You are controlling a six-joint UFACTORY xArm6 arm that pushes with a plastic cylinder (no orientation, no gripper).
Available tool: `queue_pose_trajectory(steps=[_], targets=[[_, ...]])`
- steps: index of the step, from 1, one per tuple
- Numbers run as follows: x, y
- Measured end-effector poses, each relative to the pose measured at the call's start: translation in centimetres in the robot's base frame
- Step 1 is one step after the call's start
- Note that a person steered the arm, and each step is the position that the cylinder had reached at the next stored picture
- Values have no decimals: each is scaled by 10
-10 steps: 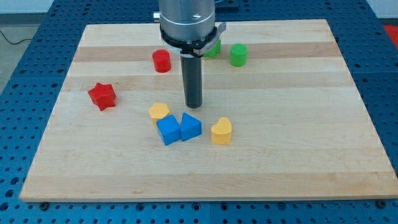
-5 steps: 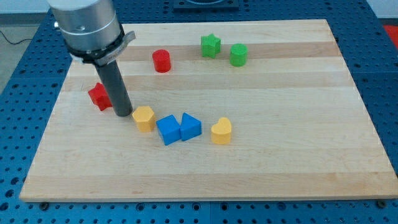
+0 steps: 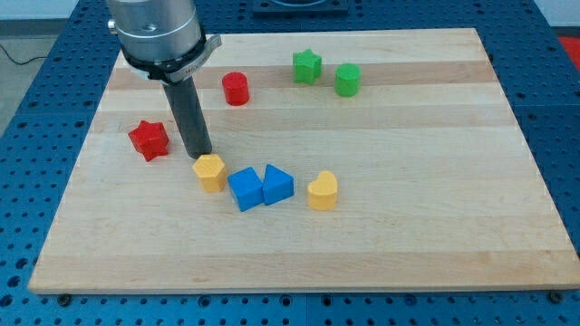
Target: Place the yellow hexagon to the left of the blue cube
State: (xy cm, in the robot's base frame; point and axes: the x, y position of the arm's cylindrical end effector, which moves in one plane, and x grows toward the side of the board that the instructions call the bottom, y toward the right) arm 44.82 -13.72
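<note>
Nearest the view's bottom, the pale wooden board (image 3: 299, 263) lay bare along its front edge, resting on a blue perforated table (image 3: 18, 272).

Next row up, from the view's right to left: a yellow heart-like block (image 3: 323, 191); close beside it, with a small gap, a blue triangular block (image 3: 278, 185); touching that, the blue cube (image 3: 245, 189); and just beside the cube on its left, the yellow hexagon (image 3: 210, 172), very close to the cube, though contact could not be settled.

My tip (image 3: 201, 156) stood at the hexagon's far upper-left edge, touching or nearly touching it. I carry no jaws, only the dark rod, so nothing was held; the rod simply stood against the block.

Left of the rod, near but apart, sat a red star-shaped block (image 3: 149, 139).

Further back: a red cylinder (image 3: 236, 89) to the right of my rod's housing. Furthest, toward the view's top: a green star-shaped block (image 3: 307, 66) and just beside it, on the right, another green block (image 3: 347, 80), shape unclear.
</note>
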Motion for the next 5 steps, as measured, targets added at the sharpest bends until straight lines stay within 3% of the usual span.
queue_pose_trajectory(steps=[2,3,5], targets=[[44,0],[44,0],[64,-55]])
